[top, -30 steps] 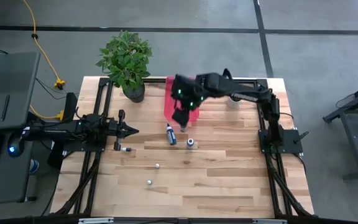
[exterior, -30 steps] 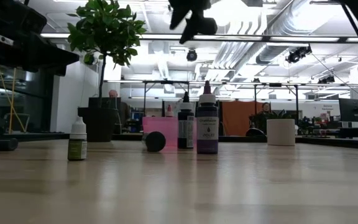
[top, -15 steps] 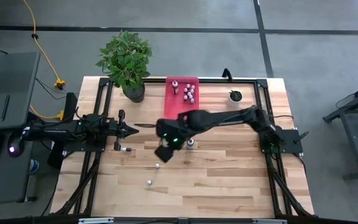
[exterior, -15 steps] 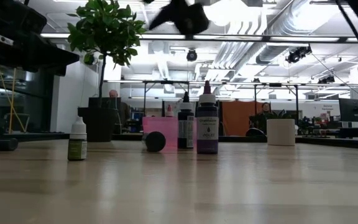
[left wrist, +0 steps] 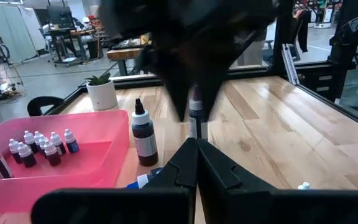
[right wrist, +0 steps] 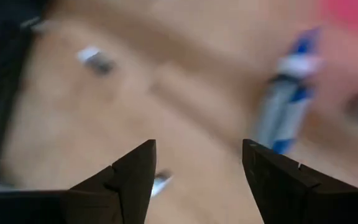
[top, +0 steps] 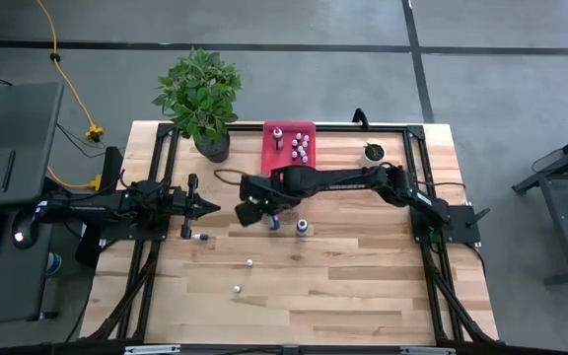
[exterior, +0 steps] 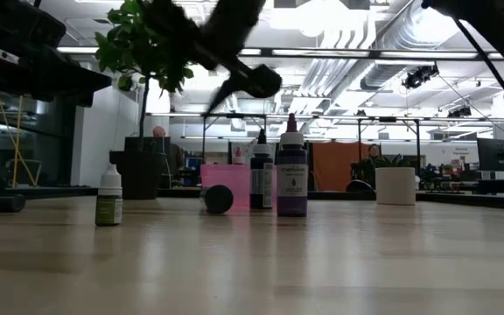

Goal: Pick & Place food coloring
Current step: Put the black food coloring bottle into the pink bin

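The food coloring bottles are spread about. Several tiny ones stand in the pink tray [top: 289, 146] at the far edge. A blue bottle [top: 273, 221] lies on the wood beside an upright dark one [top: 302, 227]. Tiny white-capped ones [top: 249, 262] stand nearer the front. My right gripper [top: 248, 213] hangs open above the table, just left of the blue bottle [right wrist: 284, 106], with nothing between its fingers [right wrist: 132, 171]. My left gripper [top: 205, 207] rests shut at the table's left, pointing level toward the middle.
A large potted plant [top: 200, 99] stands at the far left corner and a small white pot [top: 373, 153] at the far right. Black frame rails run along both table sides. Bare wood lies across the near half.
My right gripper has swung away from the pink tray toward the table's left and come down closer to the table, rolling its wrist on the way. It now hangs beside the lying blue bottle. Its fingers have stayed open. No bottle has moved.
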